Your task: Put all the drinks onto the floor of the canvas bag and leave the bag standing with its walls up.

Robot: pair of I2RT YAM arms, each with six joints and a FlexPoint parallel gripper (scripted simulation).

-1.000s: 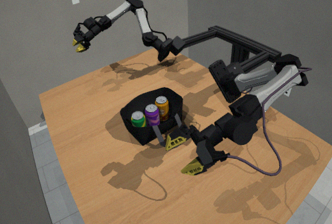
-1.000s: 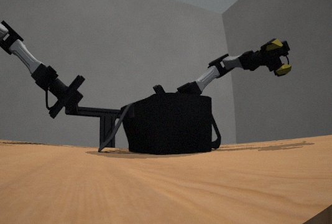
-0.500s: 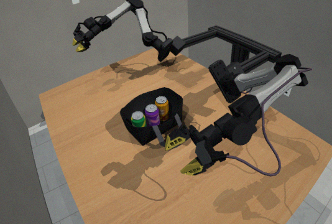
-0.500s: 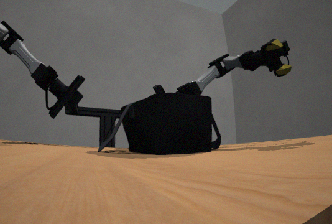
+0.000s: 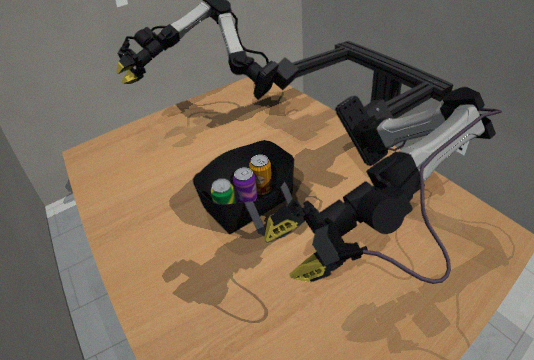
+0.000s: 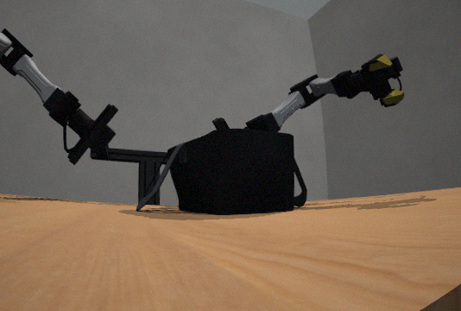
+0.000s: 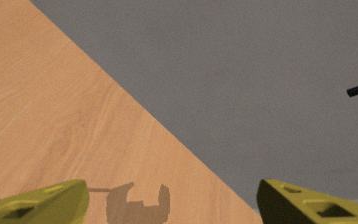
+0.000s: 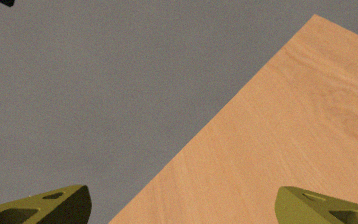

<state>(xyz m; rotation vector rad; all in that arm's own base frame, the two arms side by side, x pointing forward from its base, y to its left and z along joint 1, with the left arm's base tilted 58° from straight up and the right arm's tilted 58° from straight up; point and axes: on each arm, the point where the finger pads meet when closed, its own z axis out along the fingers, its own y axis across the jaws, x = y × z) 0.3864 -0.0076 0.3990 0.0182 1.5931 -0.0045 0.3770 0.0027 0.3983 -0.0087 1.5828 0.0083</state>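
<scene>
The black canvas bag (image 5: 231,222) (image 6: 237,172) stands on the table with its walls up. Inside it, seen from above in the top view, a green can (image 5: 223,196), a purple can (image 5: 245,188) and an orange can (image 5: 260,176) stand side by side, tops up; the front wall hides part of the green can. My left gripper (image 5: 280,257) (image 6: 388,80) (image 7: 173,188) is open and empty, in the air clear of the bag. My right gripper (image 5: 124,73) (image 8: 182,196) is open and empty, raised far from the bag, beyond the table's far edge in the top view.
One strap (image 5: 255,217) (image 6: 161,180) hangs outside the bag; another strap (image 6: 302,187) hangs at its other side. The arms' black mounting frame (image 5: 400,69) (image 6: 148,180) is at the table's back. A cable (image 5: 425,212) loops below the left arm. The wooden table (image 5: 200,327) (image 6: 216,261) has arm shadows.
</scene>
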